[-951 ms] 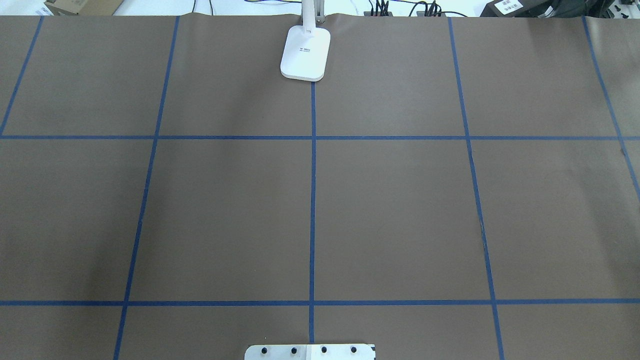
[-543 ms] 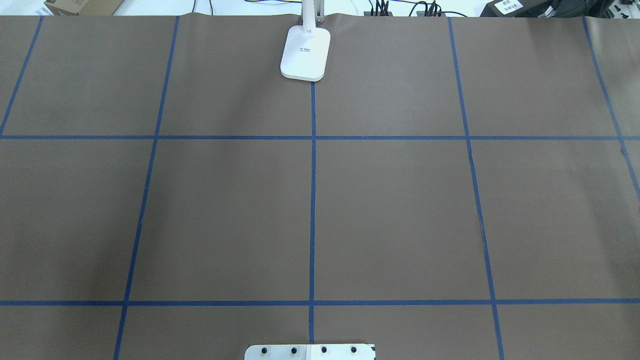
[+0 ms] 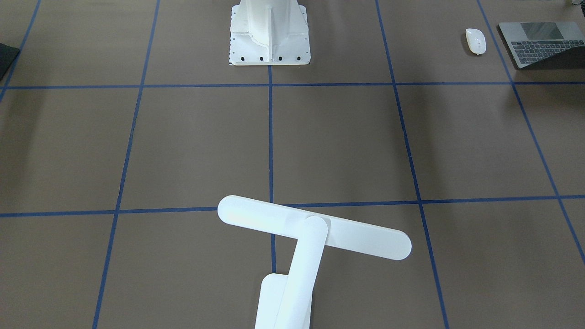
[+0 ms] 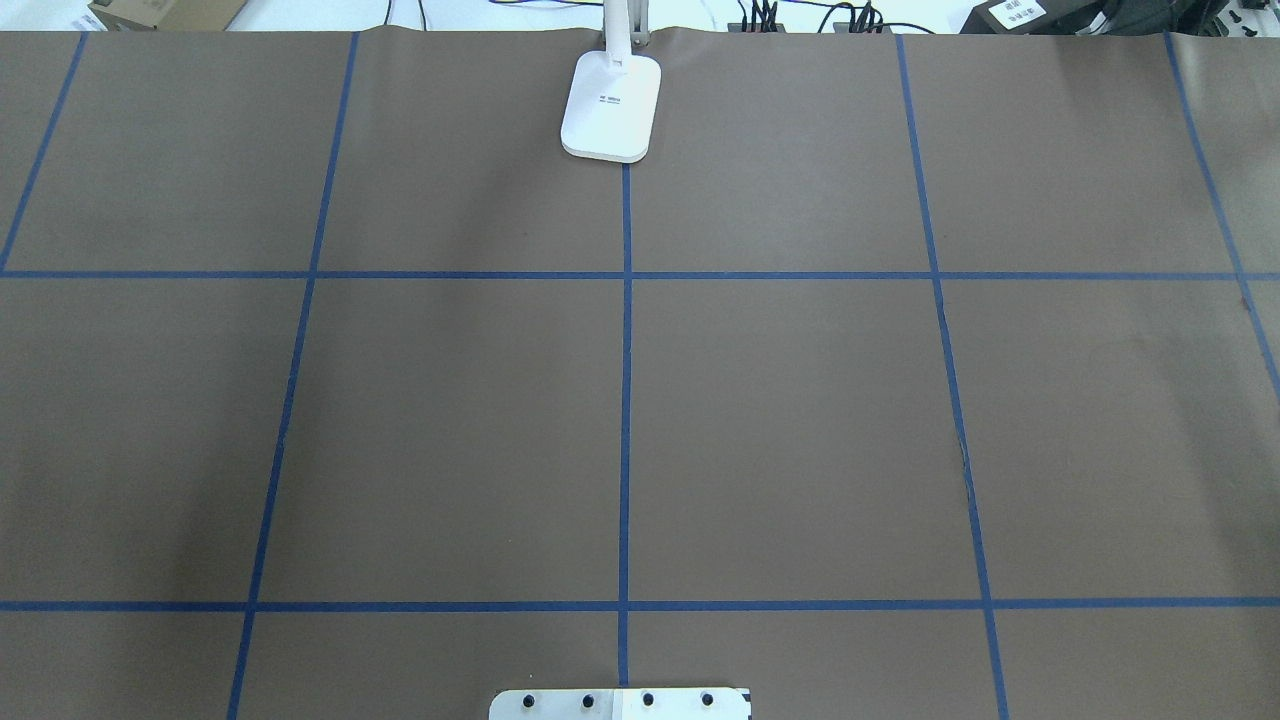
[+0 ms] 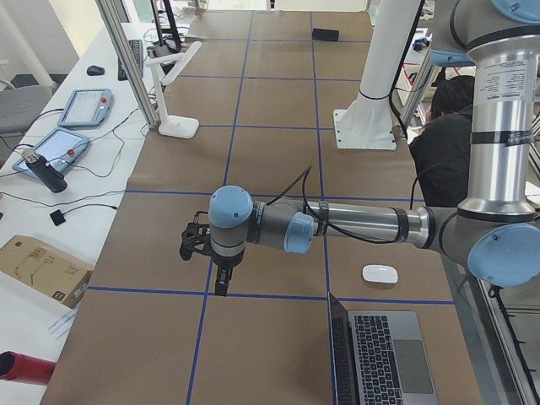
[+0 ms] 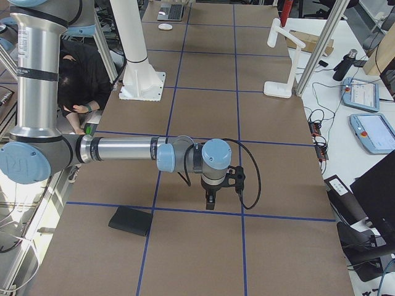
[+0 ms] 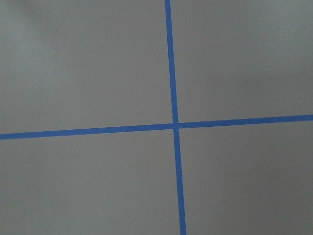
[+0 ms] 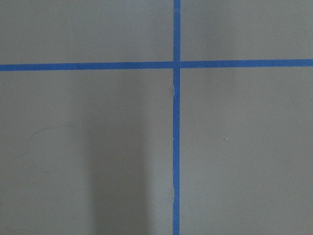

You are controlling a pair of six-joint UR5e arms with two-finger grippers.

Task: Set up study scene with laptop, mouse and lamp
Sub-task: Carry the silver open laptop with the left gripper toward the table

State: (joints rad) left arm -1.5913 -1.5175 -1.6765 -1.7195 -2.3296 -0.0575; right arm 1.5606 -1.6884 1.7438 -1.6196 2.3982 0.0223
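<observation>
The open grey laptop lies at the table's left end near the robot's side, also seen in the exterior left view. Just beside it rests the white mouse. The white lamp stands at the far middle edge, its base on the centre line. My left gripper hangs over bare table, a short way from the mouse; it is open. My right gripper points down over bare table at the other end; it is open too.
A black square pad lies near my right gripper. The white bolted pedestal stands at the near middle. A person sits behind the robot. Tablets and cables lie on the bench beyond the far edge.
</observation>
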